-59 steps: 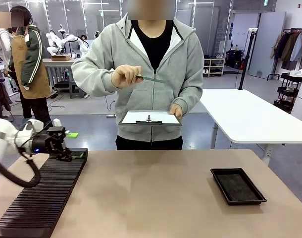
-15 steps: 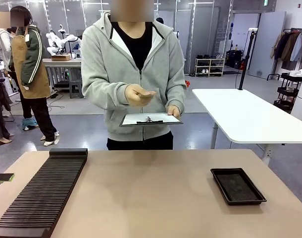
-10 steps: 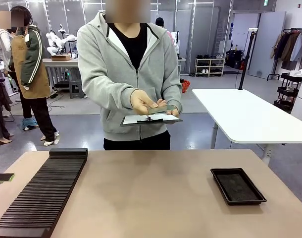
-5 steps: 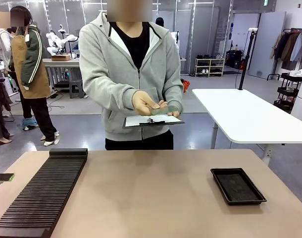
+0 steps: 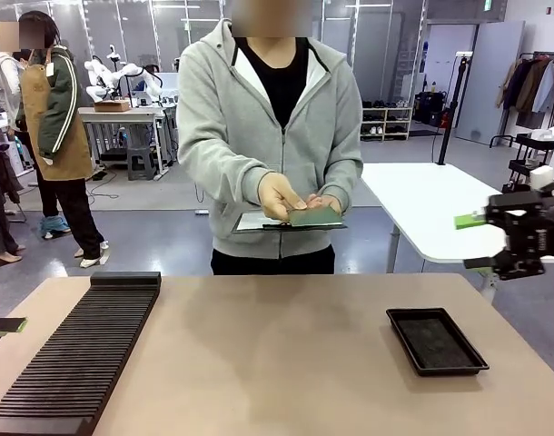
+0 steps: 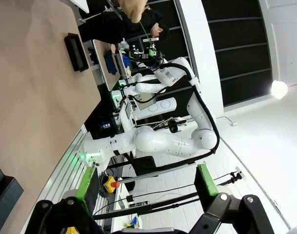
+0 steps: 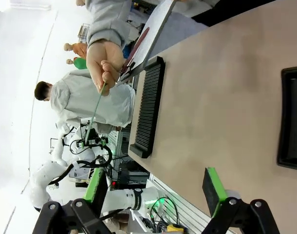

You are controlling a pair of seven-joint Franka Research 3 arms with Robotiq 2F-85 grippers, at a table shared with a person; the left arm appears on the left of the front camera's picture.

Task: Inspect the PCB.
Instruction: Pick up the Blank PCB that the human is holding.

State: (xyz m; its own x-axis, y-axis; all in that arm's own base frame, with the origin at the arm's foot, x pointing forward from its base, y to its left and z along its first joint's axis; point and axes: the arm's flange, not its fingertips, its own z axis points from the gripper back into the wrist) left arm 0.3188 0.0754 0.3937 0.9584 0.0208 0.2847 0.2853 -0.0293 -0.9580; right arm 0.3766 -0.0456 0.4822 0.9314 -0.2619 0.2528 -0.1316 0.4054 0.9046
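1. Green-padded jaws of the right pincer [image 7: 153,187] stand wide with nothing between them. The left pincer [image 6: 147,181] is likewise wide and empty. Neither can drop anything, but jaws this wide, brought in carelessly, could knock the board instead of taking it.
2. Below the right pincer, a little toward the side its fingers point, the black tray [image 5: 436,341] lies on the table [image 5: 277,363]. A low reach risks clipping its rim. The black rack [image 5: 77,354] lies well to the left of the tray, just beside the left pincer, and a sweep by that arm could catch its edge.
3. Farther off, well apart from both pincers and past the table's far edge, the PCB [image 5: 315,216] is held nearly flat in the person's hand [image 5: 281,195], just over the clipboard [image 5: 250,221]. From the right wrist it shows edge-on as a thin line, so its tilt is hard to judge. A grip taken off-centre or at an angle could let the thin board twist out. Closing too near the hand could pinch it.
4. As I judge it, no handover has begun. The chief hazard is timing: if the person releases before the grip is firm, the board falls to the table.
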